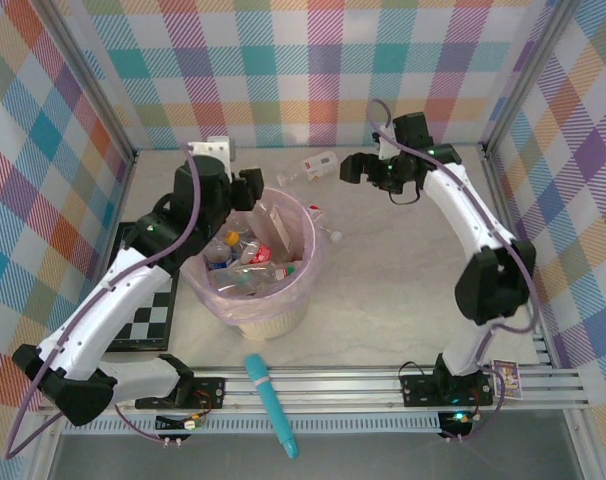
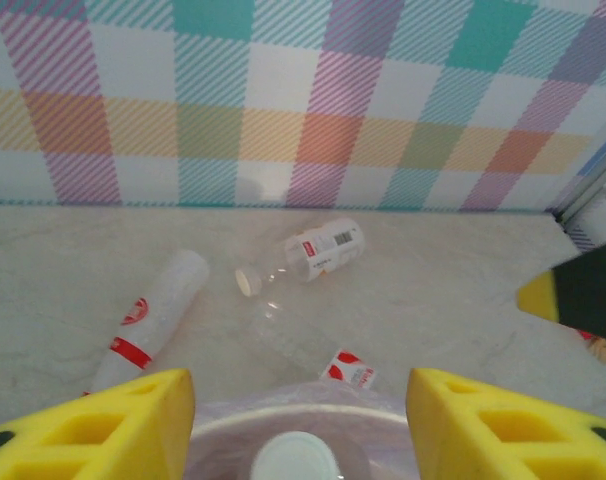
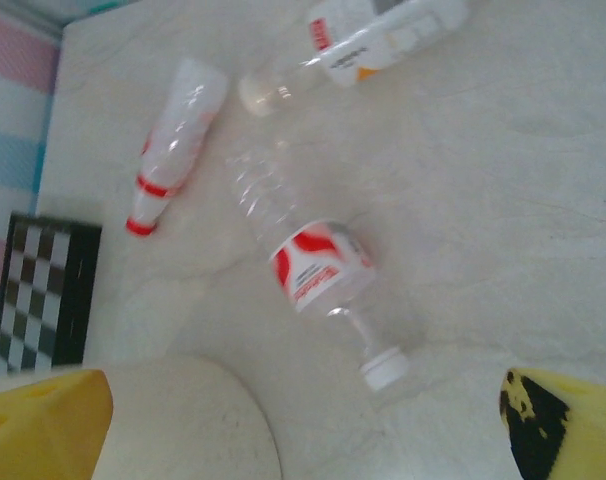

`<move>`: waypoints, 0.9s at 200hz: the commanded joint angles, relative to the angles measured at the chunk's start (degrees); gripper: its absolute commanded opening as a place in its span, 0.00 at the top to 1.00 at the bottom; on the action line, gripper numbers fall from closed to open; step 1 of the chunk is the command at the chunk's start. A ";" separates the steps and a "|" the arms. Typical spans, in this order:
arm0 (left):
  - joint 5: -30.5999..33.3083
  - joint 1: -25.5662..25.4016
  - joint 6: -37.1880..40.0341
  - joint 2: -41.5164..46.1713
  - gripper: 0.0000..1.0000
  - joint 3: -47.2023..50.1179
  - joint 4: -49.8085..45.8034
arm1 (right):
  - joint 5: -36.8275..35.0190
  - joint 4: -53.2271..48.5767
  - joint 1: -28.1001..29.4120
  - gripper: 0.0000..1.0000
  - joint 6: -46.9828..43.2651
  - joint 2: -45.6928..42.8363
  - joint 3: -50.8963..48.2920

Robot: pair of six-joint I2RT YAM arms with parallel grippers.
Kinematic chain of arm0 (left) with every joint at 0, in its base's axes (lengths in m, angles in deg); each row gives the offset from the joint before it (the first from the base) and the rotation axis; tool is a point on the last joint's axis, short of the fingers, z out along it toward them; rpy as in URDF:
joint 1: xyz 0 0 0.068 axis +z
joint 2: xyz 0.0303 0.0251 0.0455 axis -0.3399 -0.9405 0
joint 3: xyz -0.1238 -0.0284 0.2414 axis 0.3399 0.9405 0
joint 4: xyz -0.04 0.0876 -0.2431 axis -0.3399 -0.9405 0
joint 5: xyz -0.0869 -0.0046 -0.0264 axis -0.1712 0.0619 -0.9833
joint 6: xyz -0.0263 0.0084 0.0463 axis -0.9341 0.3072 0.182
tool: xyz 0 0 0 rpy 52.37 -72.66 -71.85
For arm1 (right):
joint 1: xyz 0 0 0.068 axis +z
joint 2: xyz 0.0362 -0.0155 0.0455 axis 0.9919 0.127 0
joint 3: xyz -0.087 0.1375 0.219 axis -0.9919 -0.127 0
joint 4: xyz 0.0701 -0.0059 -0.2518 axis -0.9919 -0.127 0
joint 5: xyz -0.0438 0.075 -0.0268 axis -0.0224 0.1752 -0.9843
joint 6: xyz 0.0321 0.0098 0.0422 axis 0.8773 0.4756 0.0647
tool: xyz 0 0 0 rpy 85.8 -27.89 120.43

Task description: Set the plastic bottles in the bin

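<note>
The cream bin, lined with a pink bag, holds several plastic bottles. My left gripper hovers open over its far rim; a white cap lies below the empty jaws. My right gripper is open, high over the table behind the bin. Below it lies a clear bottle with a red-white label and white cap, close to the bin's side. Farther back lie a second labelled bottle and a white-wrapped bottle with a red cap.
A black-and-white checkerboard lies left of the bin. A long teal stick rests across the front rail. A small card sits by the right arm's base. Plaid walls close in the back and sides.
</note>
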 commanded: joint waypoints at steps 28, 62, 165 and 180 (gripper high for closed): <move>-7.49 11.44 -0.98 -0.72 0.28 -5.63 -15.72 | -1.07 7.15 1.07 0.01 23.82 15.66 11.90; -16.84 15.30 2.63 -1.79 0.12 -6.03 -23.16 | -8.64 4.75 2.44 0.00 33.70 25.40 23.08; -18.44 18.59 3.08 -3.28 0.15 0.65 -22.32 | -10.10 10.15 5.13 0.00 42.96 47.82 45.21; -19.61 18.89 2.42 -3.28 0.16 1.74 -20.71 | -10.58 11.73 5.28 0.00 44.29 50.32 47.06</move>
